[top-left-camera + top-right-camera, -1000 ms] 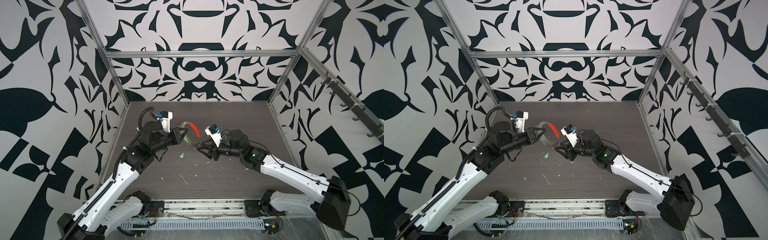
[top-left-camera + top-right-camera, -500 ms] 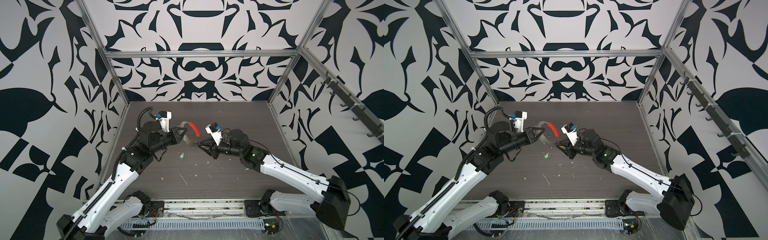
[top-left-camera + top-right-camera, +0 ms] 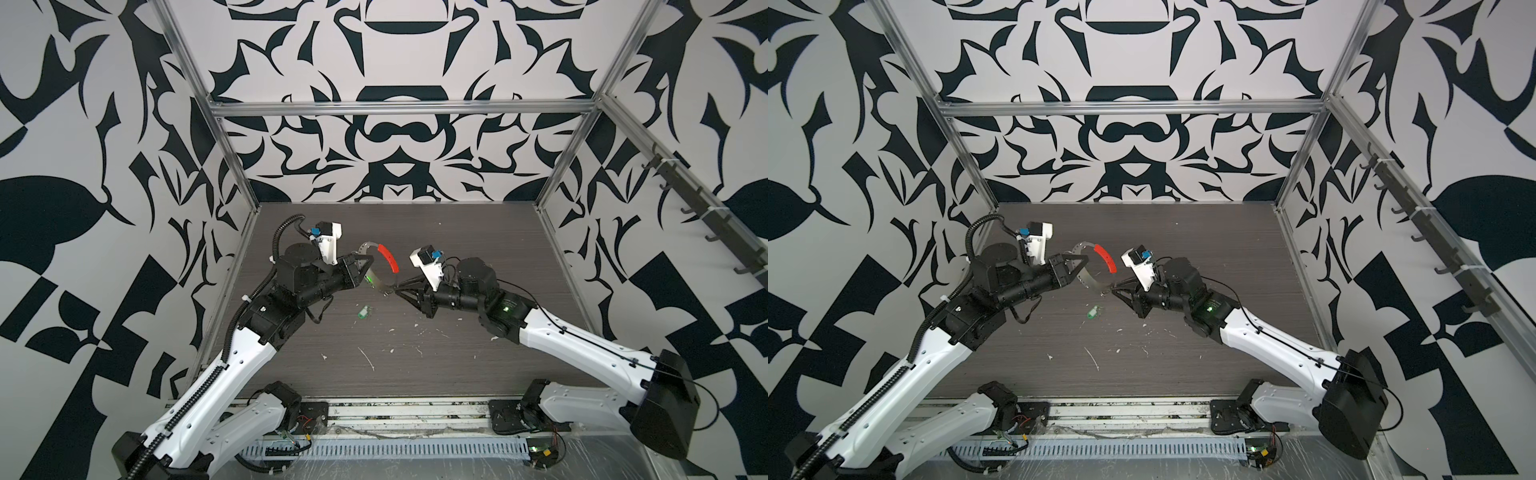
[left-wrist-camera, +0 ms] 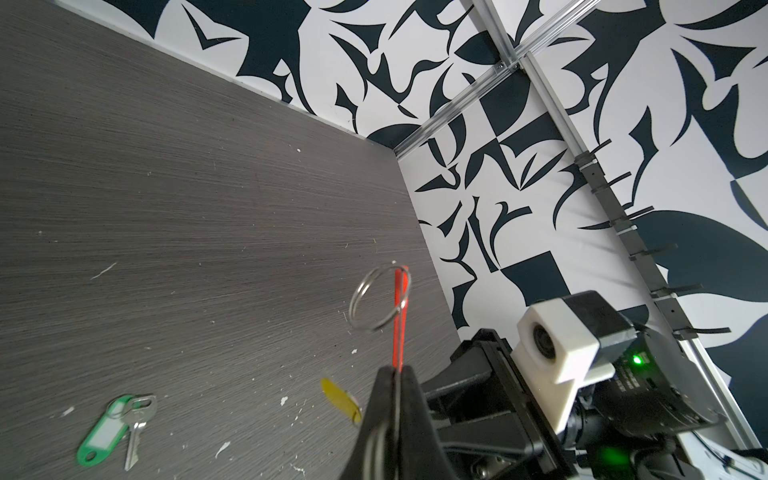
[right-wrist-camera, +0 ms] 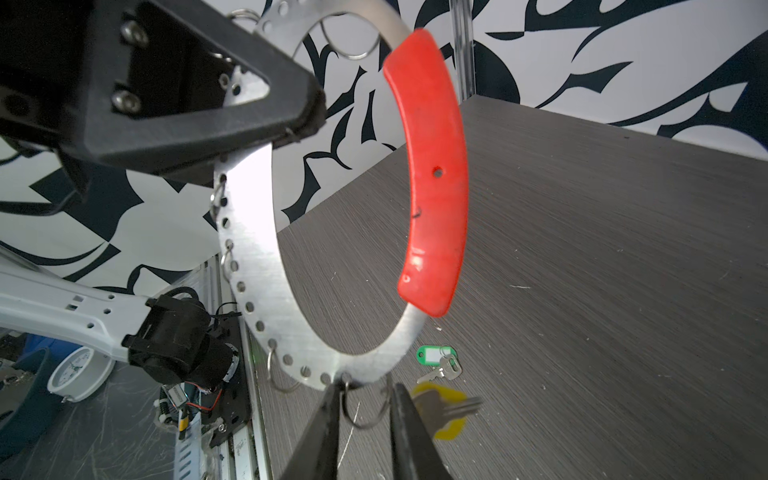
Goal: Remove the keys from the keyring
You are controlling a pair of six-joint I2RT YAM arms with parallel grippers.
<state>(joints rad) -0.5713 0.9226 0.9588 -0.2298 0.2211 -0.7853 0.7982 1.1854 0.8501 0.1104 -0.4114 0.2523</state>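
Hovering above the dark desk, the left tool is clamped tight on the keyring at its 9 o'clock edge, with the red sleeve at 2 o'clock. The right tool meets the hoop at 5 o'clock, jaws narrowly apart astride a small silver ring; whether they pinch it I cannot tell. The yellow key hangs there. The green key lies on the desk at 6 o'clock.

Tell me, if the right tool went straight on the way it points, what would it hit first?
Most likely the small ring between the right tool's fingertips, hanging from the keyring's bottom edge; then the keyring itself.
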